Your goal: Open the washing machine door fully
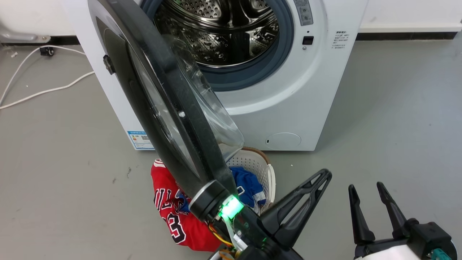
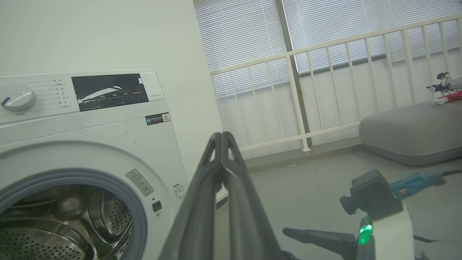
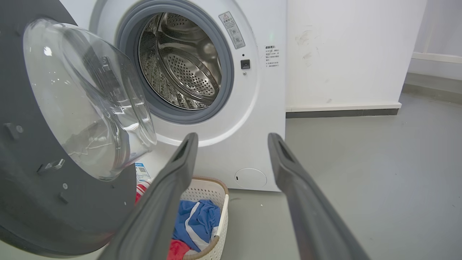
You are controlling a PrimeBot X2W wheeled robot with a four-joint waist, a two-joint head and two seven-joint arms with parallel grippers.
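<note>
Counting off: one washing machine [image 1: 306,108], white, drum [image 1: 223,32] mouth uncovered. One washing machine door [image 1: 162,108], swung well out on the left of the opening, edge-on from the head, glass bowl turned toward the drum.

Two grippers: left gripper [image 1: 325,174] pinched narrow, fingertips together, gripping nothing, low and to the right of the door's lower edge. Then right gripper [image 1: 366,187], spread wide, empty, well apart from the door.

One basket [image 1: 267,169], white, on the floor under the door, with one blue garment [image 1: 249,184] inside and one red jersey [image 1: 169,206] spilling at its left side.

Over to the right wrist view: the door's grey inner face and bowl, full on. And the left wrist view, higher up the machine: one dial [image 2: 16,95], one dark panel [image 2: 108,92], and beyond, one white railing [image 2: 325,90].
</note>
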